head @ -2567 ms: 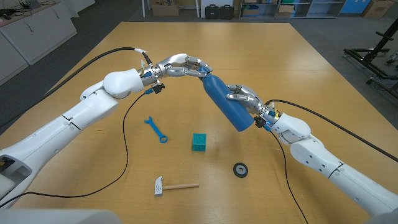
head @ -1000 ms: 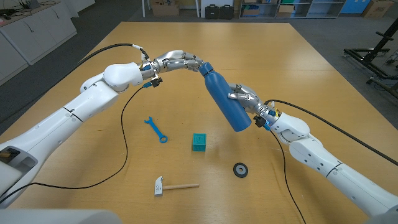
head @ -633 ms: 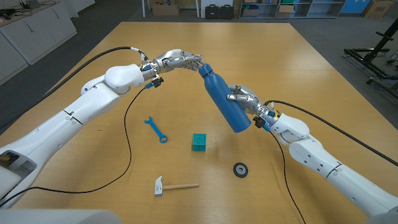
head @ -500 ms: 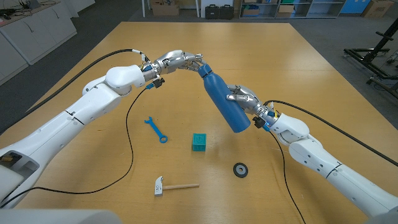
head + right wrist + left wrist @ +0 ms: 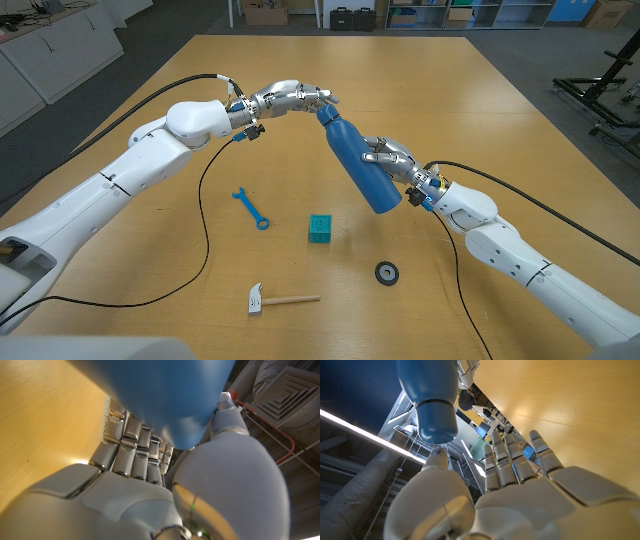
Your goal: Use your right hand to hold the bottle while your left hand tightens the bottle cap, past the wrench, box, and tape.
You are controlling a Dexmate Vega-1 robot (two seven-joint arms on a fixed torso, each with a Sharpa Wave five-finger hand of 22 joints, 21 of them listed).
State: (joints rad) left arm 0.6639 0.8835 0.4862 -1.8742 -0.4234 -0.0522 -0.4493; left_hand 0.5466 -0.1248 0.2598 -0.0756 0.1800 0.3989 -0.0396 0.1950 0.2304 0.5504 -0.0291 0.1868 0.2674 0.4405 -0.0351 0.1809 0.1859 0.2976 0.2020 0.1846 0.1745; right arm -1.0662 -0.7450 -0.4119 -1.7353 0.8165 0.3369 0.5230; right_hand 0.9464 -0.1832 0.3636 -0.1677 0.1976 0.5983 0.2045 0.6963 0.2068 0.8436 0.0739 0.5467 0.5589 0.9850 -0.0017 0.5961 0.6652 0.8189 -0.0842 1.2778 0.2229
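Observation:
A blue bottle [image 5: 355,160] is held tilted above the table, its cap [image 5: 326,110] pointing up toward the far left. My right hand [image 5: 392,158] grips the lower half of the bottle's body, fingers wrapped over it; the right wrist view shows the bottle [image 5: 160,390] clamped between the fingers and thumb of that hand [image 5: 150,485]. My left hand [image 5: 290,98] hovers at the cap. In the left wrist view its fingers [image 5: 512,462] are stretched out and apart, and the cap [image 5: 436,420] sits just off the thumb tip, not enclosed.
On the table nearer to me lie a blue wrench [image 5: 251,209], a small teal box [image 5: 320,229], a black tape roll [image 5: 386,272] and a hammer [image 5: 280,298]. A black cable [image 5: 203,240] loops over the table under my left arm.
My left hand wrapped the cap 2.6 s ago; its fingers have since let go and spread beside it. The bottle has stood a little more upright in my right hand.

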